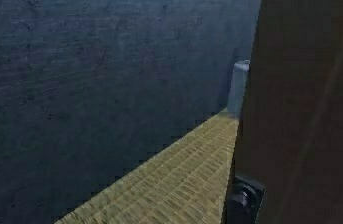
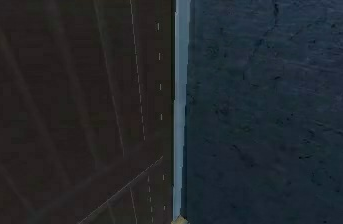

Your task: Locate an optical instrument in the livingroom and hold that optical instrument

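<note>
- Close at three o'clock in the forward view, a brown door (image 1: 299, 100) stood edge-on, reaching from the top of the view to the bottom.
- Low on it, near five o'clock, sat a dark round knob (image 1: 245, 200) on a dark plate.
- From nine round to twelve o'clock ran a dark blue wall (image 1: 89, 90), mottled and bare.
- Between that wall and the door, a strip of yellowish plank floor (image 1: 169, 180) ran from seven o'clock up toward the middle right.
- At the strip's far end, about two o'clock, a pale grey-blue upright piece (image 1: 240, 88) stood just beside the door's edge; I could not tell what it was.
- On the arm side view's nine o'clock half stood a dark brown panelled face (image 2: 69, 110), scored with faint lines.
- Down the middle, from twelve to six o'clock, ran a pale blue-grey strip (image 2: 182, 100), touching the panelled face.
- At three o'clock was dark blue walling (image 2: 274, 110).
- I could not tell the claw's state.
- I could not tell where the optical instrument was.
</note>
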Available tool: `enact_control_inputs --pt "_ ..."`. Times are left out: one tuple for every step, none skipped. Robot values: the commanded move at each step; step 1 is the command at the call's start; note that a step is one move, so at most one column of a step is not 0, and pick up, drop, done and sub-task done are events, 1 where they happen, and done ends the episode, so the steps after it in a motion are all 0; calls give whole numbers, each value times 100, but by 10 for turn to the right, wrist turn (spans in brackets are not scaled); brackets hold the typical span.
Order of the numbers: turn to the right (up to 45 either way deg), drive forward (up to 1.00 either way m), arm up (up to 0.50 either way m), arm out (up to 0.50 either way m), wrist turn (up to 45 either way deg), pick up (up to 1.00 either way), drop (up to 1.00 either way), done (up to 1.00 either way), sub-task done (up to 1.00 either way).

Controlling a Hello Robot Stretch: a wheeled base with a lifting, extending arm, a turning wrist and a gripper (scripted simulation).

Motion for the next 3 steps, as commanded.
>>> enact_control_inputs --pt "-270 0 0 0 0 0 0 0 0" --pt "0 50 0 0 0 0 0 0 0" --pt "450 0 0 0 0 0 0 0 0"
